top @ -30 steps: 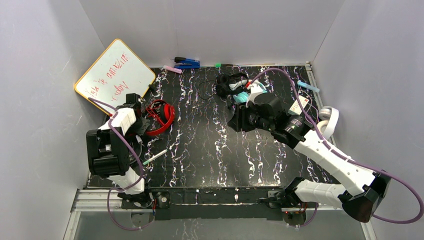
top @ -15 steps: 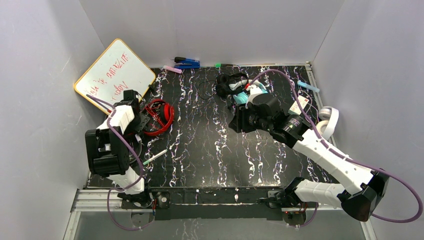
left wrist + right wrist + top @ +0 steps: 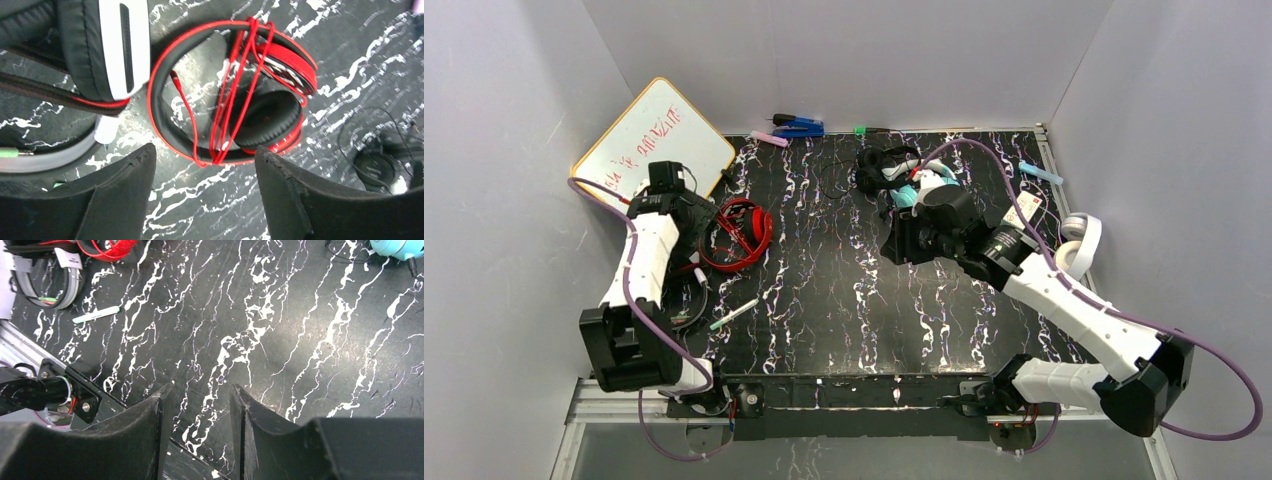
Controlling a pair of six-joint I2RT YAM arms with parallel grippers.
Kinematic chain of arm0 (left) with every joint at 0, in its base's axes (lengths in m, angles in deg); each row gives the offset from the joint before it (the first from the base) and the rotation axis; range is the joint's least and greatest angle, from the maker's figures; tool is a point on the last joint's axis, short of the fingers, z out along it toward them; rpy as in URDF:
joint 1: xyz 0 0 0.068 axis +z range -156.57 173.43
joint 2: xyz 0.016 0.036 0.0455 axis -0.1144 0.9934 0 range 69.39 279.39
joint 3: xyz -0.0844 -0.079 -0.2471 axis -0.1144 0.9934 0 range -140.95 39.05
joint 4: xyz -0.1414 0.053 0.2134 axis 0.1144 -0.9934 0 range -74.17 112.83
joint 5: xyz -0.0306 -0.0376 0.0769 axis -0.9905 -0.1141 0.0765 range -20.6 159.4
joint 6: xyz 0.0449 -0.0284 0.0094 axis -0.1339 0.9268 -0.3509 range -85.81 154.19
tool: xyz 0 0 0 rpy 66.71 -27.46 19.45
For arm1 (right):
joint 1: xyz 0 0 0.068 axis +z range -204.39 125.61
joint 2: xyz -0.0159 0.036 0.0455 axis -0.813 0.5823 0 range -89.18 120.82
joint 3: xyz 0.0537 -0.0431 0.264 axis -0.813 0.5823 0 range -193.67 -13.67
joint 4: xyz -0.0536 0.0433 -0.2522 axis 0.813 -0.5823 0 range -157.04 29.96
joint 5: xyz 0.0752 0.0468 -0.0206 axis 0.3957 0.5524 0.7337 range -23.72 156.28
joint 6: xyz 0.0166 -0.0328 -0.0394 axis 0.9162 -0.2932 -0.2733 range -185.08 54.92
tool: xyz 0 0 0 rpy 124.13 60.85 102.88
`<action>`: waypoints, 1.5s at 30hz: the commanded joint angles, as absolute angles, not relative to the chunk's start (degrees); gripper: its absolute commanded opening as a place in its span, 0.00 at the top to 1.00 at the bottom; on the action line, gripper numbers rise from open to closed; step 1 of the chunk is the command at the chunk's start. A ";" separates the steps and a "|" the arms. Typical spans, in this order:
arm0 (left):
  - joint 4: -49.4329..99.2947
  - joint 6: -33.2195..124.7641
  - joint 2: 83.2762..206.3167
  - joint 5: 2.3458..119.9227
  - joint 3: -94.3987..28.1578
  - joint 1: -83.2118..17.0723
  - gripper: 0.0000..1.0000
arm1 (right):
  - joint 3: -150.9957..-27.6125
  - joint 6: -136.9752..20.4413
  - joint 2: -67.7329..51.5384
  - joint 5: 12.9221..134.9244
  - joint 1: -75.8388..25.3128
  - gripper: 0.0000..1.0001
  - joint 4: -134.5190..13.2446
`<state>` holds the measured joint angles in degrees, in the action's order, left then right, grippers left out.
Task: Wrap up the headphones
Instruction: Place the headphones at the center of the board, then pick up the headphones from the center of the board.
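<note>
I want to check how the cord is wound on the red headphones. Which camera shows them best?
Left wrist: the red headphones fill the frame, red cord looped across band and cup. Top external shows them small beside the left arm; right wrist catches only a red sliver at its top edge.

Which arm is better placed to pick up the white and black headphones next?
Left. The left gripper hangs open over the red headphones, and the white-and-black headphones lie right beside them. The right gripper is across the table, near the teal headphones.
</note>
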<state>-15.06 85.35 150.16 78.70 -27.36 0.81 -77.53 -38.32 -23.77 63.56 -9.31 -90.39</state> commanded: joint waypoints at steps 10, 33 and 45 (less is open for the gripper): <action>-10.83 72.06 136.62 59.30 -18.86 -21.49 0.03 | -75.26 -37.03 -20.72 64.00 -11.66 0.29 -89.22; -2.35 62.68 125.38 59.48 -6.50 -29.14 0.02 | -98.74 -44.14 9.44 59.75 -29.19 0.14 -86.13; 0.05 61.13 121.04 58.59 -4.15 -29.14 0.02 | -129.46 -42.91 37.88 43.09 -32.38 0.25 -90.08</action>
